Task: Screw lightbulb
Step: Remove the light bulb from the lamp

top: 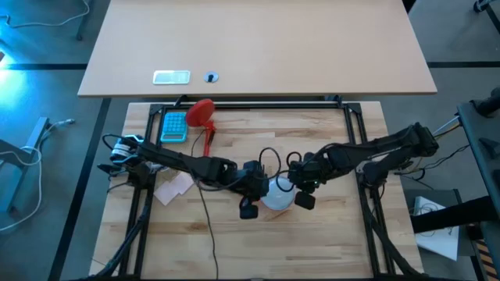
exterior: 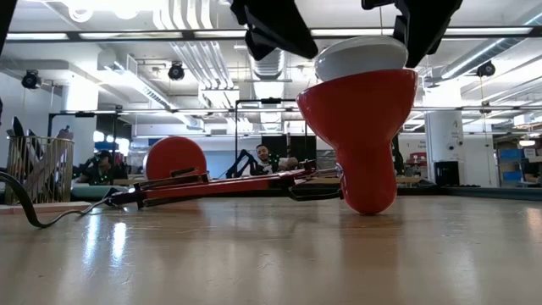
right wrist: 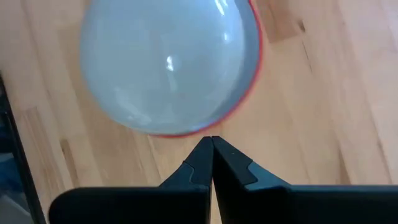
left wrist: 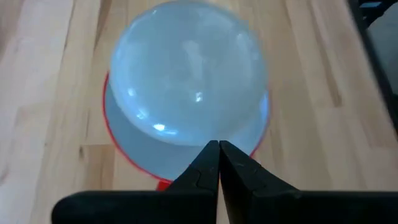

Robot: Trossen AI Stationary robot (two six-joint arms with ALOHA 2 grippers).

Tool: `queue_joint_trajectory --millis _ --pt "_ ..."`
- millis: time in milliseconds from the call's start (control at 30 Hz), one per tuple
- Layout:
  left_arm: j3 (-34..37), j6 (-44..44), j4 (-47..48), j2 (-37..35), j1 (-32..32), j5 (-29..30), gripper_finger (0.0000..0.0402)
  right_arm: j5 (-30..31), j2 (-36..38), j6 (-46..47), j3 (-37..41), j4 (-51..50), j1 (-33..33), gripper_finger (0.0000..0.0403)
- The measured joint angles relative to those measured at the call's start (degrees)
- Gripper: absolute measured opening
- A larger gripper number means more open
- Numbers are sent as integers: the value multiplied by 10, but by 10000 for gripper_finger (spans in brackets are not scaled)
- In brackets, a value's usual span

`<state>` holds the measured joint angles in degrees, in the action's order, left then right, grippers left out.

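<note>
Lightbulb (exterior: 362, 56) sits dome-up in the red lamp shade (exterior: 360, 135) at mid-table — long axis upright, base hidden. Left gripper (left wrist: 218, 163) and right gripper (right wrist: 211, 155) hover above, both pinched together, holding nothing.

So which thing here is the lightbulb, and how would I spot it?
Look at the wooden table, where the two dark arms meet near its middle. Between the shut left gripper and shut right gripper stands a red lamp shade, mouth up. The lightbulb is the smooth white dome sitting in that mouth, the only white rounded thing there.
</note>
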<state>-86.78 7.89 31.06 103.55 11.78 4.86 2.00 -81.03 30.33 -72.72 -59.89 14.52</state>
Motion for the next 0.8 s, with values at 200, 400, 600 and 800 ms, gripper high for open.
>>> queue_joint_trajectory --millis 200,400,600,800 --pt "-14 1 28 -1 -7 17 1 -5 0 -3 -18 -26 1 0" --pt "-8 0 36 -1 -30 37 1 -10 -1 34 -18 -23 30 0" --pt "-8 -10 14 -1 -40 34 1 -10 -1 31 -12 44 53 0" --pt "-8 -55 -4 1 -31 7 1 -5 -1 31 4 82 50 0"
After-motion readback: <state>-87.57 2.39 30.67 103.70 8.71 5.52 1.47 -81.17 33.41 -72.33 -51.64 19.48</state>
